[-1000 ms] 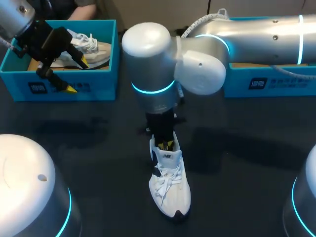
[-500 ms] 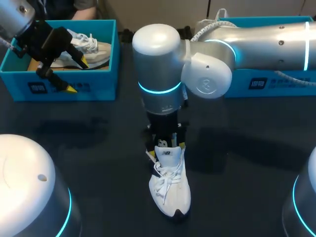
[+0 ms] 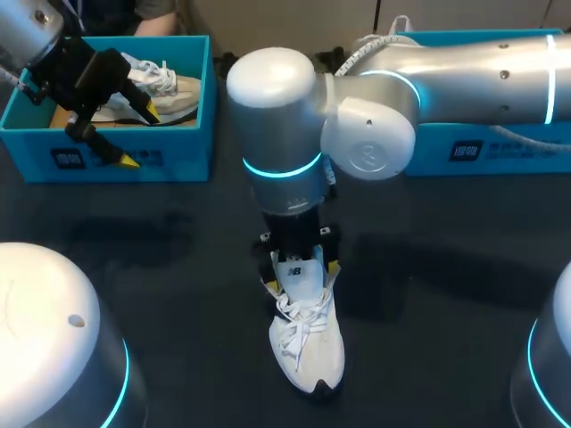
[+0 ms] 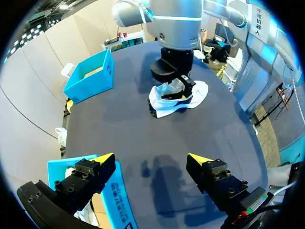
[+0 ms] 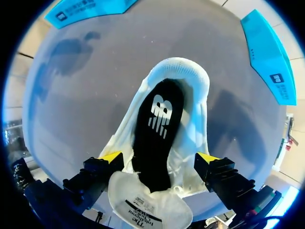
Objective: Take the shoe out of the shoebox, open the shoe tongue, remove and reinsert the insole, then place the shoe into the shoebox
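A white laced shoe (image 3: 308, 343) lies on the dark table, toe toward the front edge. My right gripper (image 3: 301, 275) hangs over its opening, fingers open on either side of the raised tongue. In the right wrist view, the shoe (image 5: 190, 95) lies under the open gripper (image 5: 159, 157). Its black insole (image 5: 157, 121) with a white logo shows inside, and the white tongue (image 5: 145, 202) stands up between the fingers. My left gripper (image 3: 138, 135) hovers open over the left blue shoebox (image 3: 169, 156); it (image 4: 151, 161) holds nothing. From the left wrist, the shoe (image 4: 198, 93) lies far ahead.
A second white shoe (image 3: 156, 85) lies inside the left box. Another blue shoebox (image 3: 473, 147) stands at the back right, partly behind my right arm; it shows as the blue box (image 4: 90, 76) beyond the shoe.
My right gripper, shut low in the shoe's opening a second ago, has spread its fingers wide and shifted slightly. The shoe stays put. The left arm has not moved.
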You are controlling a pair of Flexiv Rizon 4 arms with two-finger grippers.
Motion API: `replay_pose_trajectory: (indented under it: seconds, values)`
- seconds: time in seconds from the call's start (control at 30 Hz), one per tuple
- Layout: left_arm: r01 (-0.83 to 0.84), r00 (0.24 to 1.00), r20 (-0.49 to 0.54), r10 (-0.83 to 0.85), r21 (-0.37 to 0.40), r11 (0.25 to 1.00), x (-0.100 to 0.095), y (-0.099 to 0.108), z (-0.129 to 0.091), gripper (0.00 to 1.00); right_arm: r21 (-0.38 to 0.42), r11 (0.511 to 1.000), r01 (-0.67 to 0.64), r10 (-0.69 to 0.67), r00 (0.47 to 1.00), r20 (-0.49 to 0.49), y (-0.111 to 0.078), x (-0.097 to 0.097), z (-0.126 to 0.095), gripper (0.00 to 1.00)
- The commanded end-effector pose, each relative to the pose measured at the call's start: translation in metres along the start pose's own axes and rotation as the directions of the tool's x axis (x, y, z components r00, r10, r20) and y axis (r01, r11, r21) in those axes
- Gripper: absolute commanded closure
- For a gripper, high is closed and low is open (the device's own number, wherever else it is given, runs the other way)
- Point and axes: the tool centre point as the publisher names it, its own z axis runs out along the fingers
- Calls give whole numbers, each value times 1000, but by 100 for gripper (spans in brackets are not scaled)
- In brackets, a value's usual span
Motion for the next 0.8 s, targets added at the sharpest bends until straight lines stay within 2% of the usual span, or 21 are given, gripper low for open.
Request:
replay_pose_trajectory:
  seconds: [0.03,0.3,0.53,0.8]
  values:
    - [0,1000,0,0,-3,1000,0,0,0,0,-18,1000,1,-1,1000,30,-3,2,-10,0]
    - [0,1000,0,0,-3,1000,0,0,0,0,-7,1000,6,-5,1000,23,0,2,-12,0]
    - [0,1000,0,0,-3,1000,0,0,0,0,11,1000,-27,27,1000,3,-11,5,-9,0]
    - [0,1000,0,0,-3,1000,0,0,0,0,17,997,-71,70,997,45,-27,16,-25,0]
